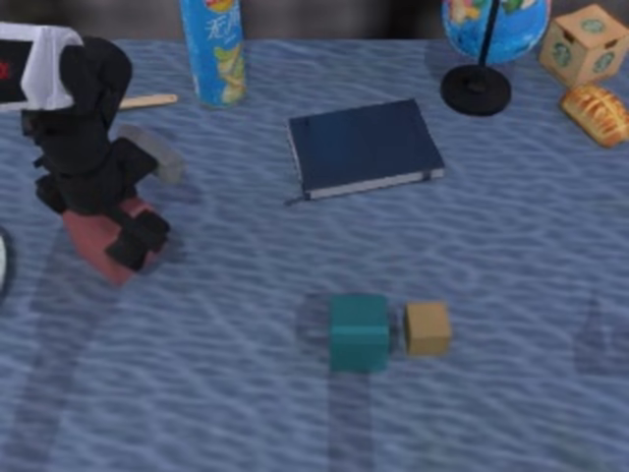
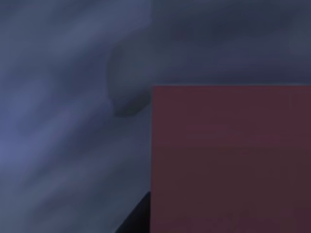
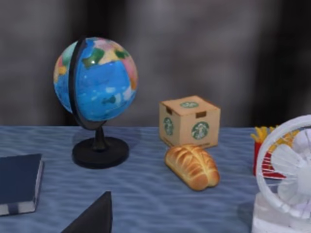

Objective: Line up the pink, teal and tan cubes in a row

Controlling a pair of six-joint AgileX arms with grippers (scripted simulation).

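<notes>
Left gripper [image 1: 136,239] sits over the matte pink cube [image 1: 93,241] at left; finger spread cannot be told. Matte teal cube [image 1: 359,331] and smaller tan cube [image 1: 428,327] stand close together, centre-near.

Soft, even light is falling from above; faint shadows are lying on the desk [image 1: 491,256], and the left wrist view is showing blurred.

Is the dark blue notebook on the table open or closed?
Closed. The notebook lies flat on the table, cover up, with its page edges showing only along the side.
</notes>
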